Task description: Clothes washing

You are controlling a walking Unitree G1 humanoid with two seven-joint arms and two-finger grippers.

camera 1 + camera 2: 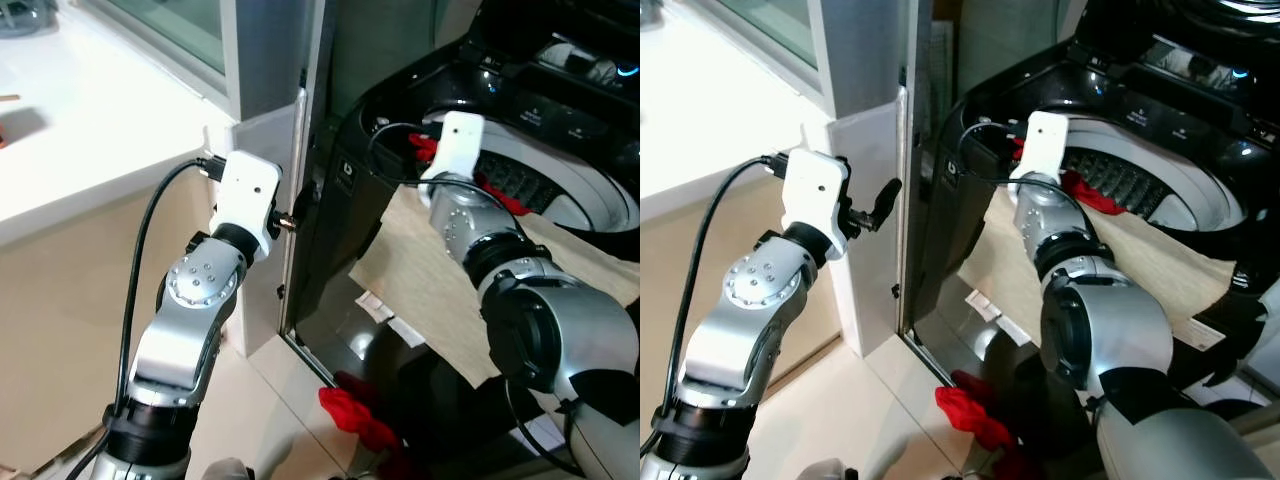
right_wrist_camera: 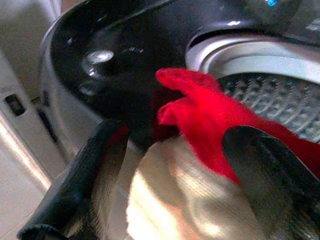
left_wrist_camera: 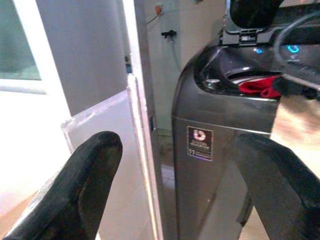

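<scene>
A dark top-loading washing machine (image 1: 335, 210) stands with its lid up and its perforated drum (image 2: 280, 95) showing. A beige cloth (image 1: 420, 270) hangs over the front rim. A red garment (image 2: 200, 110) lies bunched on the rim and trails into the drum. My right gripper (image 2: 175, 132) is at that rim, open, with the beige cloth and the red garment between its fingers. Another red garment (image 1: 350, 410) lies on the floor at the machine's foot. My left gripper (image 3: 177, 145) hangs open in the air beside the machine's side wall, holding nothing.
A white wall panel (image 1: 265, 130) with a metal-edged corner stands close to the left of the machine, leaving a narrow gap. A white ledge (image 1: 90, 130) runs along the far left. Pale floor tiles (image 1: 270, 390) lie below. White labels (image 1: 385, 315) are stuck on the machine's front.
</scene>
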